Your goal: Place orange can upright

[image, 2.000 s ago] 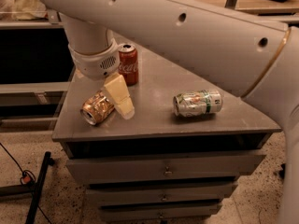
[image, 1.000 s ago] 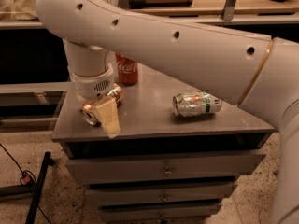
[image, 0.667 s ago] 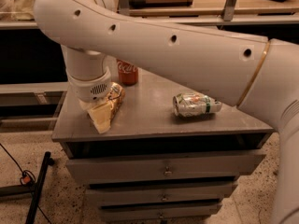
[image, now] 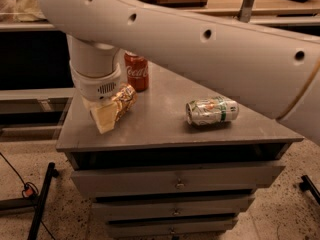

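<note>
Orange can [image: 125, 98], tilted, in the gripper [image: 108, 118] over the left front of the grey drawer cabinet [image: 165, 131].
The gripper is clamping the can's lower end. A red Coca-Cola can [image: 136, 73] is standing just behind, and a green-and-white can [image: 212, 111] is lying sideways, well apart.

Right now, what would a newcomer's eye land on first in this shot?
The big white arm spans the top of the view, with its gripper down at the left of the grey cabinet top, closed on the orange can, which is tilted. Just behind it a red can stands upright. To the right a green-and-white can lies on its side.
</note>
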Robot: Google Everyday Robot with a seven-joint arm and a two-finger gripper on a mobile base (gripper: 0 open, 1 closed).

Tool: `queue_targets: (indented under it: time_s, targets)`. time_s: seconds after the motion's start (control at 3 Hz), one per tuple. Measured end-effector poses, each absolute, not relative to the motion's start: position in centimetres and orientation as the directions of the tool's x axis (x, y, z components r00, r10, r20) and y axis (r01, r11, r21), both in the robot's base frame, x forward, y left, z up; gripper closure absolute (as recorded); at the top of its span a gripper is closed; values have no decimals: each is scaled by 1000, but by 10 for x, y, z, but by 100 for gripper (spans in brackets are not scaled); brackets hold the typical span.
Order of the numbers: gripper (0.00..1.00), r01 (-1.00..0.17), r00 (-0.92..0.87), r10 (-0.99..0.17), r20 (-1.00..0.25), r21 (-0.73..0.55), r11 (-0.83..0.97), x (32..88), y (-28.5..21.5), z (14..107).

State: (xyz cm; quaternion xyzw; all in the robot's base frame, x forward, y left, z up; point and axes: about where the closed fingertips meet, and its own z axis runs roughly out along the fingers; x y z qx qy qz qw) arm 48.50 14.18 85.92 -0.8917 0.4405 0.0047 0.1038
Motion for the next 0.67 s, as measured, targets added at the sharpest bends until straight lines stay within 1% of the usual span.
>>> queue_targets:
  time_s: [0.33,0.67]
  targets:
    - [100,-809,587,-775,-233,-203,-552,480,123,898]
    - [100,-858,509,-760,-403,-167,-486,476,107,940]
